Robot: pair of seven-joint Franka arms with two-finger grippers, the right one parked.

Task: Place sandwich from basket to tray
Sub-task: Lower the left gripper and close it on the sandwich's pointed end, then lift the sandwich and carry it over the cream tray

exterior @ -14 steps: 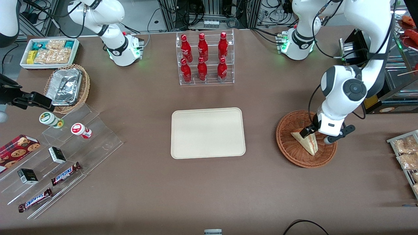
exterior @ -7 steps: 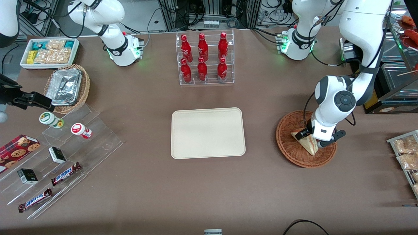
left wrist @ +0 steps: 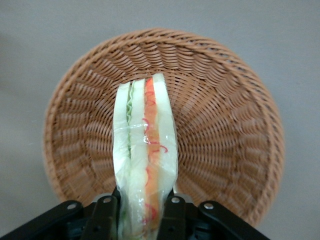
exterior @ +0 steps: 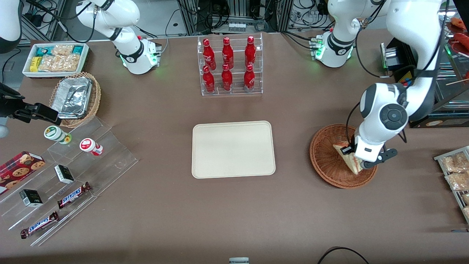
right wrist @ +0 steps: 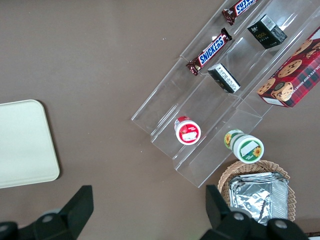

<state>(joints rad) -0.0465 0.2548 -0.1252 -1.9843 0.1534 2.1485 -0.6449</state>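
Observation:
The sandwich (exterior: 349, 157) (left wrist: 145, 150) is a wrapped wedge of pale bread with orange and green filling along its cut edge. My left gripper (exterior: 358, 160) (left wrist: 142, 215) is shut on it, one black finger (left wrist: 106, 216) pressing each bread face. It rests in the round reddish-brown basket (exterior: 326, 161) (left wrist: 225, 125), in the part nearer the working arm's end. The cream-beige tray (exterior: 233, 149) lies flat at the table's middle, toward the parked arm's end from the basket, with nothing on it.
A clear rack of red bottles (exterior: 229, 66) stands farther from the front camera than the tray. Snack packets (exterior: 454, 168) lie at the working arm's end. A clear stepped shelf (exterior: 69, 176) with candy bars and a tan basket of foil trays (exterior: 75, 98) sit at the parked arm's end.
The gripper came down onto the sandwich and shut on it. The sandwich has shifted a little toward the working arm's end inside the basket.

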